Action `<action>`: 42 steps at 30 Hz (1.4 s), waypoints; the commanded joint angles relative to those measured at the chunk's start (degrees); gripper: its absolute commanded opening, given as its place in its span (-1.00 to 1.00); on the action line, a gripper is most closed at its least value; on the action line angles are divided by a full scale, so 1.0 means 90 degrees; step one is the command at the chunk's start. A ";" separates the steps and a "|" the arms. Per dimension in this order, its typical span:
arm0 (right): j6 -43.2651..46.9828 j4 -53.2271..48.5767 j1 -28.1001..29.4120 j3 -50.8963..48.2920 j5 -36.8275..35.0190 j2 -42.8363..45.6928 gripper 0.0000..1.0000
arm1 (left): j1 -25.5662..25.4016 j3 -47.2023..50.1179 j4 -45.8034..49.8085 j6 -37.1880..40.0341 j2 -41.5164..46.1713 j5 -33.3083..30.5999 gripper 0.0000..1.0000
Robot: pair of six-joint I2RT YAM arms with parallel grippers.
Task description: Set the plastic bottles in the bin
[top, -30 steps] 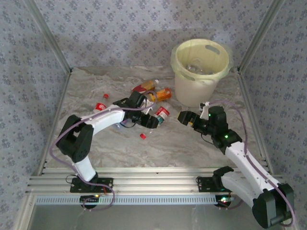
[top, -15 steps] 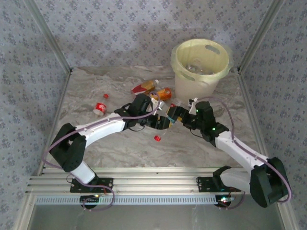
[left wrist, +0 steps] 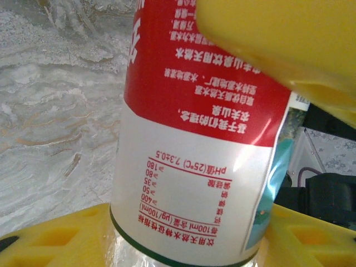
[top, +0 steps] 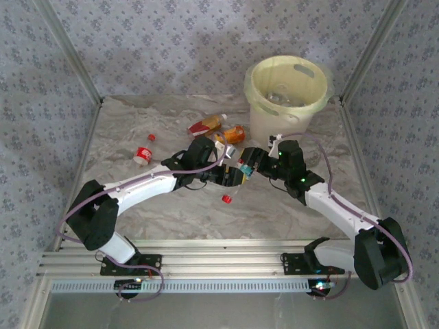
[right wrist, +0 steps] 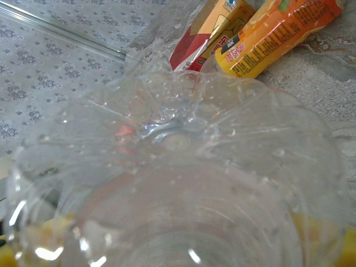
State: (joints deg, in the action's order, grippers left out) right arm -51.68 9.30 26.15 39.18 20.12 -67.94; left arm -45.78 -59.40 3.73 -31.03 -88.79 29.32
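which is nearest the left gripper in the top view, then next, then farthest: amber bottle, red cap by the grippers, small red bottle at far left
1. red cap, just nearside of the left gripper holding a red-labelled bottle
2. amber bottle, toward the back
3. small red bottle, far left

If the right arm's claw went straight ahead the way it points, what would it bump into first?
The clear, red-labelled bottle: its base sits right in front of the right gripper, seemingly between its fingers. The left gripper holds that bottle from the other side.
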 commanded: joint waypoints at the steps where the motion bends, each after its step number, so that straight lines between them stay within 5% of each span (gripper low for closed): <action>1: 0.0015 0.0061 0.0021 0.0196 -0.0060 0.0020 0.28 | -0.0040 0.0016 -0.0226 -0.0019 0.0208 0.0072 0.21; 4: 0.0028 0.0027 0.0012 0.0198 -0.0038 0.0095 0.19 | -0.0049 0.0013 -0.0287 -0.0028 0.0256 0.0053 0.27; 12: 0.0474 -0.0615 -0.0004 0.0307 -0.0125 0.0666 0.14 | -0.0063 0.0234 -0.0774 0.0107 0.0603 0.0110 0.98; 26: 0.2828 -0.3157 -0.0264 0.2325 -0.0606 0.1678 0.17 | -0.0052 -0.0063 -0.0649 0.1171 0.2064 0.0129 0.99; 32: 0.3530 -0.3359 -0.0269 0.3519 -0.1520 0.1327 0.18 | 0.0058 -0.0485 -0.0532 0.1562 0.2469 -0.0591 0.99; 42: 0.4425 -0.3306 -0.0330 0.5110 -0.2351 0.0199 0.21 | 0.0250 -0.1145 -0.0918 0.1907 0.2488 -0.0563 0.99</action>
State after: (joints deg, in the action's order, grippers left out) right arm -16.32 -19.62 23.59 81.08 2.83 -64.31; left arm -43.62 -68.01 -2.87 -15.81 -66.87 24.60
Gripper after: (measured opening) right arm 0.608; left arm 0.993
